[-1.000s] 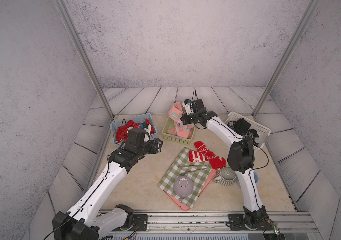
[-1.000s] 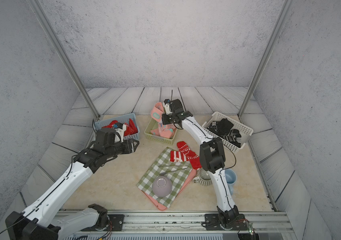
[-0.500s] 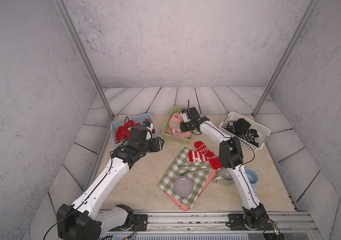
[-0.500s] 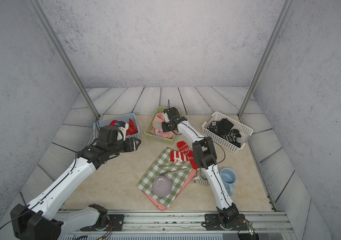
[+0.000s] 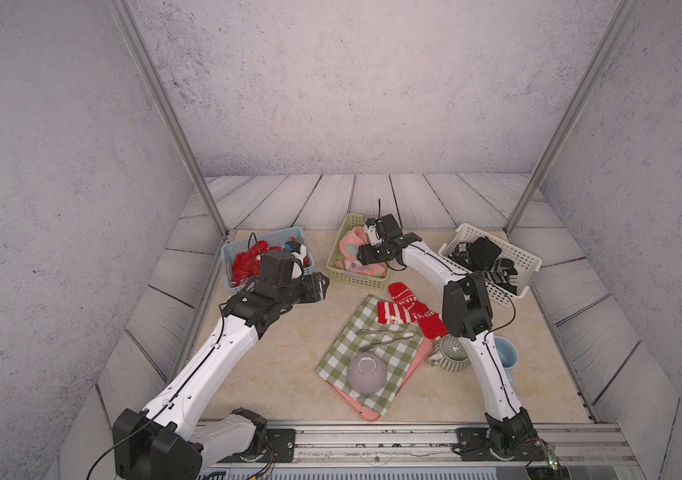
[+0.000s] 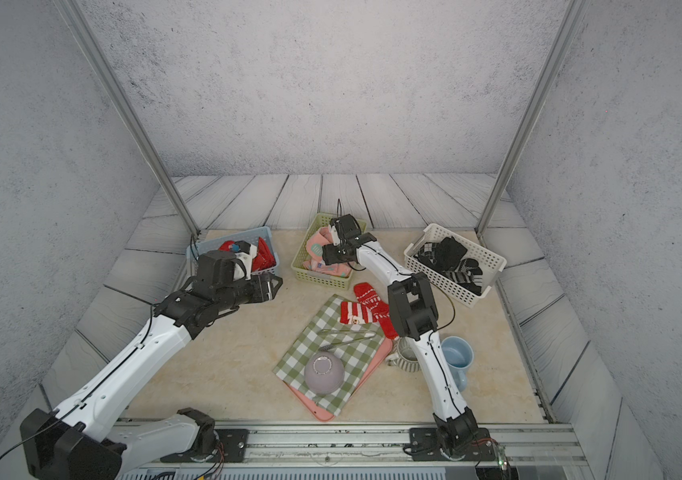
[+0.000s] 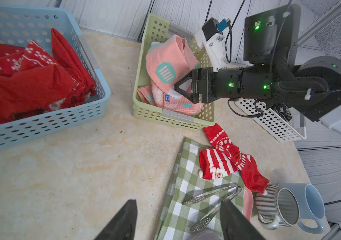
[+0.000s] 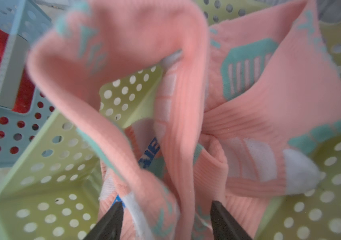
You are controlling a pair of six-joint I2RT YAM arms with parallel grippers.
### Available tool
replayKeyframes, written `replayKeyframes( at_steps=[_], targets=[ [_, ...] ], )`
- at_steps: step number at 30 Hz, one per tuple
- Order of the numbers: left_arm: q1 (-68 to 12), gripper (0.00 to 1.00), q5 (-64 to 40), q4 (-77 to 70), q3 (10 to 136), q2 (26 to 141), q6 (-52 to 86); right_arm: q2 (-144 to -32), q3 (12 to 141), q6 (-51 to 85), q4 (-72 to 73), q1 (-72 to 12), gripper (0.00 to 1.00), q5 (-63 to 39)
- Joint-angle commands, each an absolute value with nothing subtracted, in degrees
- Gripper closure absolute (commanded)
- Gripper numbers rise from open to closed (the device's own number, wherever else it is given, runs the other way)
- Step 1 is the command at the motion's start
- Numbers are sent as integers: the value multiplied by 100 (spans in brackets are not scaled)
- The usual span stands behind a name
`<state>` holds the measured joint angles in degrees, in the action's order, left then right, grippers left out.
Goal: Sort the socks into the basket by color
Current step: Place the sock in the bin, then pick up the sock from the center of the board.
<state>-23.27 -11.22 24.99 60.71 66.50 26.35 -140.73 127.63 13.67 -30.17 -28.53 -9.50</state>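
Mostly blurred pink socks [image 8: 186,124] (right pincer [image 8: 166,204] cropped)

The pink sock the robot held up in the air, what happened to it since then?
The right end effector came down into the green basket and opened, letting the pink sock go; it now lies there among other pink socks. The left end effector stayed open and empty near the blue basket. The two red socks by the checked cloth did not move.
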Motion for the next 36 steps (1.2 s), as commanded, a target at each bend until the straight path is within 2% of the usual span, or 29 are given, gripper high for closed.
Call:
replayKeyframes(
  at_steps=[1,4,5,6,10,12,18,23,36],
  targets=[
    [-2285,32,-1095,2442,6055,6509,2581,-13623,12754,1406,-3020,-2838,23,-853],
    [-2285,32,-1038,2446,6028,6424,2587,-13462,12809,1406,-3057,-2838,12,-809],
    [-2285,31,-1024,2429,6004,6385,2587,-13433,12867,1406,-3120,-2839,3,-792],
    [-2285,29,-1010,2436,6001,6356,2586,-13385,12925,1408,-3207,-2839,1,-768],
    [-2277,24,-1012,2434,6002,6272,2579,-13138,12846,1426,-3427,-2839,1,-634],
    [-2276,20,-1010,2410,5994,6250,2600,-12859,12481,1475,-3297,-2837,1,-583],
    [-2259,16,-1124,2357,5956,6253,2649,-11993,11453,1511,-2941,-2836,1,-524],
    [-2250,0,-1049,2327,5879,6175,2694,-11462,10863,1590,-2875,-2838,1,-536],
    [-2241,0,-1105,2494,5733,6232,2482,-10067,8752,1972,-2953,-2838,1,-368]
  ],
)
